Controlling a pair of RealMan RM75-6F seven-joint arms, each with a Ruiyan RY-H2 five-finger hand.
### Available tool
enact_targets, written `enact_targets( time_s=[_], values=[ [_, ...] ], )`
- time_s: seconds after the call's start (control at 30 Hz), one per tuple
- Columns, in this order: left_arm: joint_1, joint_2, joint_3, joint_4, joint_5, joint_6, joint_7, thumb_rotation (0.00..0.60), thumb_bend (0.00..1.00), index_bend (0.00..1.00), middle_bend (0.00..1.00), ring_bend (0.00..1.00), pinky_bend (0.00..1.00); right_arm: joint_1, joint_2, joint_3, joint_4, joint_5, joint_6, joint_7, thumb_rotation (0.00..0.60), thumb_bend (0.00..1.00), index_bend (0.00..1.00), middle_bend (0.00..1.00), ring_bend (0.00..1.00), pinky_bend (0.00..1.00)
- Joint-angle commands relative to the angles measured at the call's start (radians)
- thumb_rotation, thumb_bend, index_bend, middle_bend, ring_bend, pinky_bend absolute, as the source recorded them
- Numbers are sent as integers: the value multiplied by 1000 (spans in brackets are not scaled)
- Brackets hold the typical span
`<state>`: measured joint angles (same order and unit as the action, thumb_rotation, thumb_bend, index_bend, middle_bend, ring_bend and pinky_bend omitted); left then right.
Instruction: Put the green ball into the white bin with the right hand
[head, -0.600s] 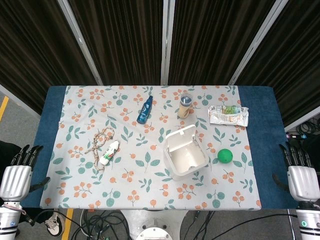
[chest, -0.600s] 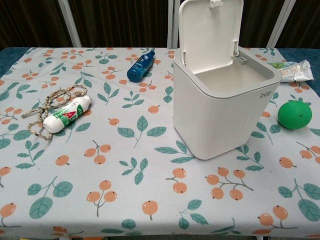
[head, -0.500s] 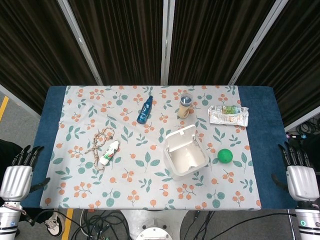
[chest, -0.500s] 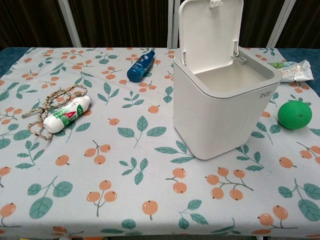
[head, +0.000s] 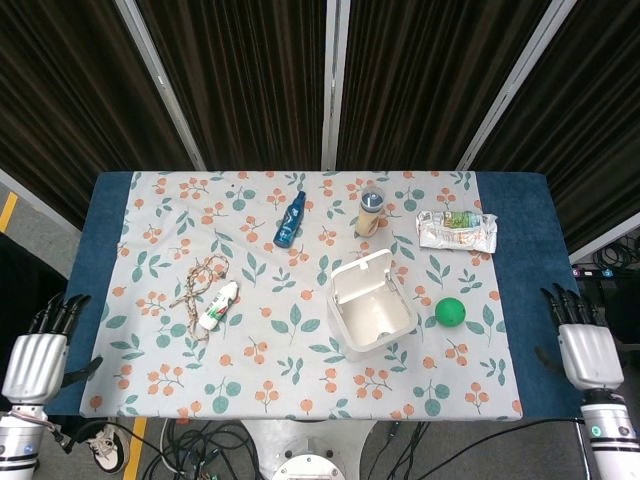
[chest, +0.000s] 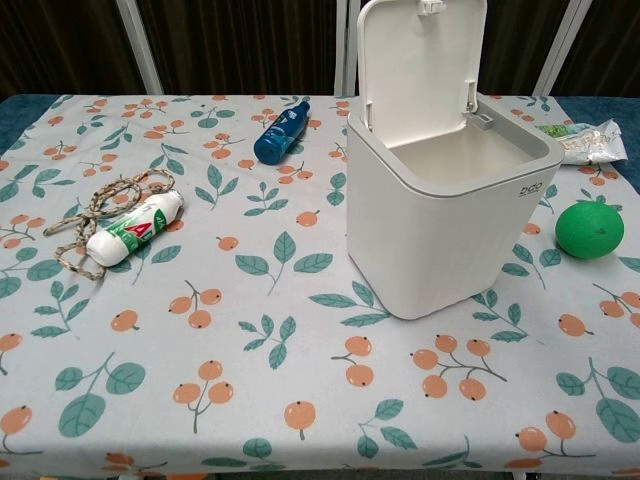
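Note:
The green ball (head: 450, 311) (chest: 589, 229) lies on the flowered cloth just right of the white bin (head: 372, 304) (chest: 447, 205), whose lid stands up and whose inside shows nothing. My right hand (head: 584, 346) hovers off the table's right edge, well right of the ball, fingers straight and apart, holding nothing. Off the left edge my left hand (head: 38, 356) is likewise spread and holds nothing. Neither hand shows in the chest view.
A white tube (head: 218, 305) and a rope (head: 197, 280) lie at the left. A blue bottle (head: 290, 219), a capped cup (head: 371, 210) and a snack bag (head: 456, 230) stand along the back. Bare cloth (head: 300, 380) runs along the front edge.
My right hand has shifted left and slightly down, closer to the table's right edge. The left hand has drifted slightly downward. The ball and bin have not moved.

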<state>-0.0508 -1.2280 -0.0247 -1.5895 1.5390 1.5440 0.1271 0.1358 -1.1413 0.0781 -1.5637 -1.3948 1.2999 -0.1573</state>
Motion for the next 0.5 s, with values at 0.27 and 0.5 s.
enact_targets(
  time_s=[0.27,0.5],
  values=[
    [1,3,8,0,11,1,-2,600,131,101,123,38,205,209,-70,35,105,72,-299,-34,600,177,0,0,0,144],
    [0,8,9,-6,16,2,2,600,131,102,123,38,205,283,-110,37,92,79,-363,-88,600,179,0,20,0,235]
  ],
)
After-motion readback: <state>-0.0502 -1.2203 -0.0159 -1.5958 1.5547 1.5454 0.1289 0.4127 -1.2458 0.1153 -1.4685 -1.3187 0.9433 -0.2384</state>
